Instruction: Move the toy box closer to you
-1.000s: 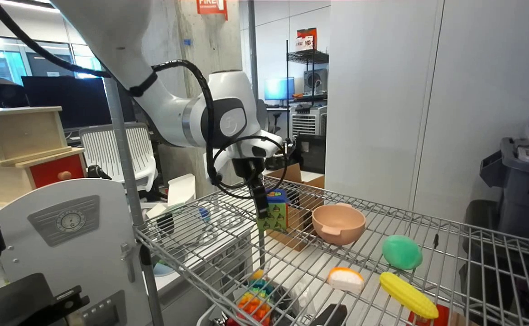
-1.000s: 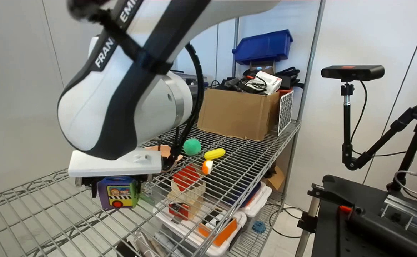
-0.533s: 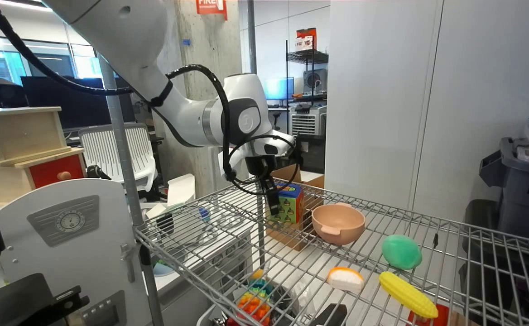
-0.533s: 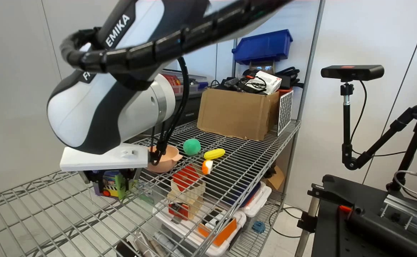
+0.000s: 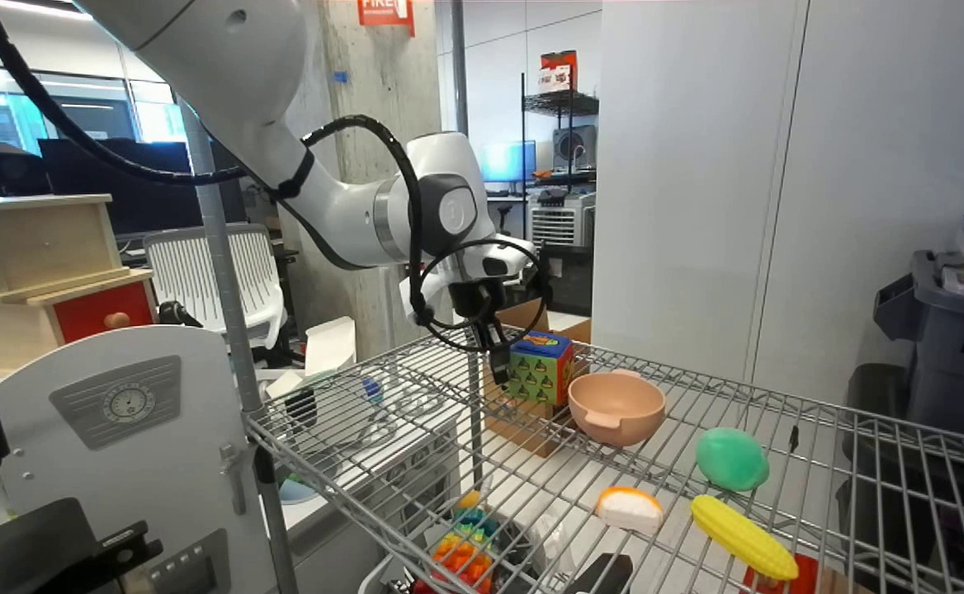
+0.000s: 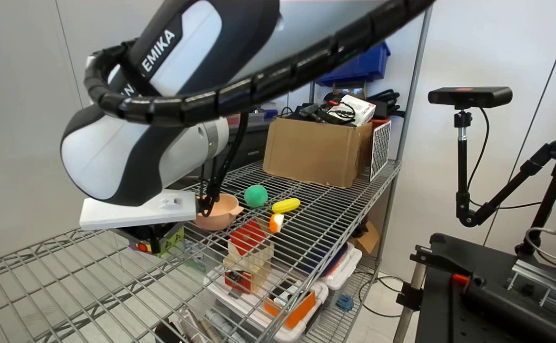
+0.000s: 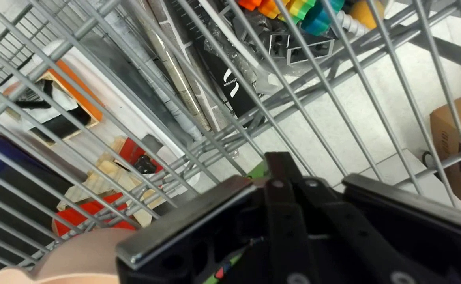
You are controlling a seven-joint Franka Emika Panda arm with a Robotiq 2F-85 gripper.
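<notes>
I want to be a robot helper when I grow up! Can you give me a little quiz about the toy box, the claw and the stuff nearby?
1. Fill in: in an exterior view, the toy box has a top that is mostly ____.
2. Which is nearest the toy box: A, yellow corn; B, pink bowl; C, green ball?
3. True or false: in the wrist view, the claw is shut.

Key: 1, blue; 2, B; 3, true.
</notes>
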